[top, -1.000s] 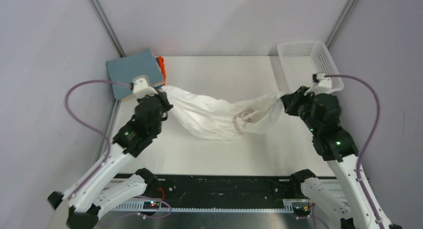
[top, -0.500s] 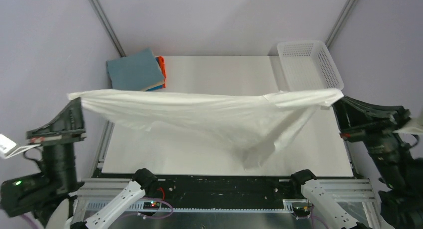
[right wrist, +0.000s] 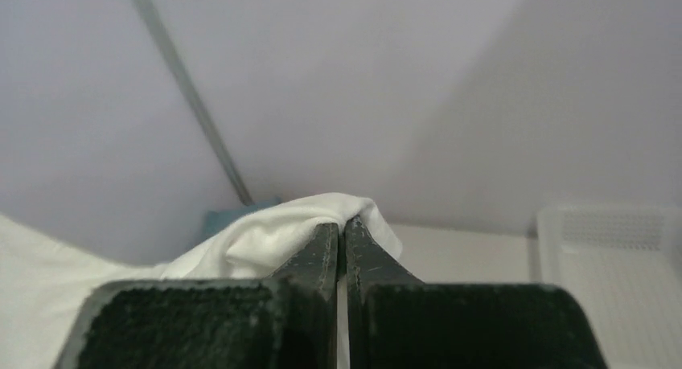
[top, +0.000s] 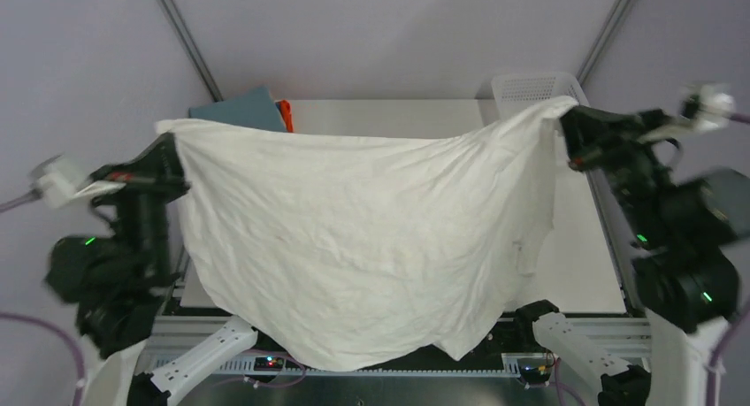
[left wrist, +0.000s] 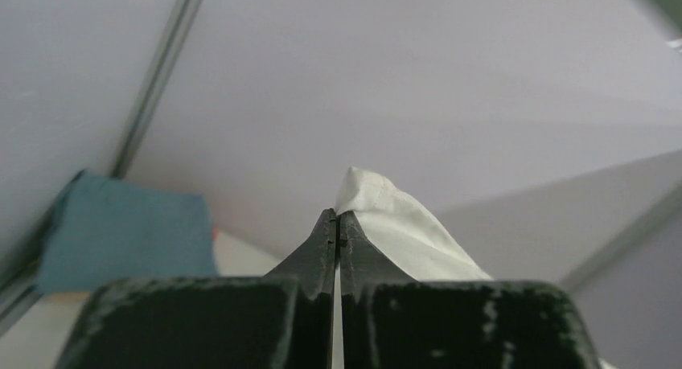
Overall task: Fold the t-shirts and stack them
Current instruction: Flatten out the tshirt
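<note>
A plain white t-shirt (top: 354, 247) hangs spread wide in the air between my two grippers, high above the table. My left gripper (top: 173, 149) is shut on its left top corner; the cloth (left wrist: 386, 216) sticks out past the closed tips (left wrist: 336, 218). My right gripper (top: 566, 123) is shut on its right top corner; the cloth (right wrist: 273, 232) bunches over the closed tips (right wrist: 343, 228). The shirt's lower edge hangs down over the front rail. A folded dusty blue-grey shirt (top: 243, 108) lies at the far left corner with an orange one (top: 285, 114) peeking from under it.
A white mesh basket (top: 531, 88) stands at the far right corner, partly hidden by the shirt; it also shows in the right wrist view (right wrist: 615, 256). The white table (top: 575, 256) shows to the right of the hanging cloth. Slanted frame posts stand at both back corners.
Both arms have lifted and swung the shirt from a bunched rope over the table to a flat hanging sheet held high. The cloth now hides most of the table.
</note>
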Controlling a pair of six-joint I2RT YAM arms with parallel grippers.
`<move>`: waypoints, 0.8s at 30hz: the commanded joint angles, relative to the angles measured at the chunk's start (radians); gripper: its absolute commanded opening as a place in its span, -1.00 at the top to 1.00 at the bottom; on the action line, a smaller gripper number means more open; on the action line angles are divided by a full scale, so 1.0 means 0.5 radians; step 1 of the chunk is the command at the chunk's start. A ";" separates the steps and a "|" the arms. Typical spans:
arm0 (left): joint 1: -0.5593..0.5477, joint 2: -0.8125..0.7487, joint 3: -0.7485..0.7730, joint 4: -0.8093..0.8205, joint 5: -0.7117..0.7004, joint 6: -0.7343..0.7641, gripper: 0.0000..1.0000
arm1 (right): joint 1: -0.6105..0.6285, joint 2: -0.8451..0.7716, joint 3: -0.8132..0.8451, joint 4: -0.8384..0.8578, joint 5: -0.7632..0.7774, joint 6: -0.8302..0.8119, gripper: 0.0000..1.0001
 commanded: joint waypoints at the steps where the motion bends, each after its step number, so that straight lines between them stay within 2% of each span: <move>1: 0.059 0.427 -0.247 0.048 -0.555 0.150 1.00 | -0.053 0.291 -0.401 0.307 0.398 -0.104 1.00; 2: 0.096 0.554 -0.294 0.059 -0.550 0.103 1.00 | -0.074 0.327 -0.541 0.423 0.385 -0.085 1.00; 3: 0.234 0.616 -0.386 0.071 -0.495 0.055 1.00 | -0.134 0.410 -0.601 0.475 0.359 -0.070 1.00; 7: 0.678 1.104 -0.585 0.082 -0.090 -0.308 0.98 | -0.267 0.812 -0.854 0.789 0.075 0.002 1.00; 9: 0.779 1.452 -0.545 0.098 0.067 -0.388 0.71 | -0.282 1.092 -0.878 0.892 -0.027 -0.010 0.98; 10: 0.810 1.678 -0.517 0.102 0.170 -0.389 0.37 | -0.284 1.291 -0.878 0.932 -0.079 -0.019 0.95; 11: 0.817 1.794 -0.441 0.101 0.249 -0.377 0.24 | -0.284 1.381 -0.872 1.002 -0.119 -0.003 0.84; 12: 0.826 2.005 -0.393 0.097 0.279 -0.370 0.00 | -0.288 1.560 -0.868 1.035 -0.136 0.005 0.72; 13: 0.827 2.169 -0.318 0.096 0.326 -0.358 -0.13 | -0.288 1.646 -0.850 1.094 -0.156 0.029 0.32; 14: 0.828 2.238 -0.284 0.094 0.344 -0.356 -0.44 | -0.289 1.797 -0.834 1.111 -0.165 0.038 0.04; 15: 0.828 2.338 -0.233 0.093 0.372 -0.359 -0.80 | -0.289 1.861 -0.778 1.114 -0.169 0.051 -0.10; 16: 0.836 2.375 -0.199 0.088 0.388 -0.361 -0.89 | -0.288 1.973 -0.744 1.101 -0.167 0.053 -0.34; 17: 0.840 2.421 -0.187 0.086 0.412 -0.367 -0.97 | -0.287 2.071 -0.656 1.046 -0.163 0.039 -0.47; 18: 0.847 2.433 -0.167 0.086 0.424 -0.368 -0.98 | -0.283 2.107 -0.607 0.960 -0.155 0.032 -0.69; 20: 0.848 2.442 -0.151 0.088 0.449 -0.363 -0.99 | -0.269 2.181 -0.474 0.828 -0.074 0.009 -0.87; 24: 0.850 2.356 -0.182 0.066 0.559 -0.369 -0.99 | -0.219 2.109 -0.433 0.719 0.070 0.013 -0.93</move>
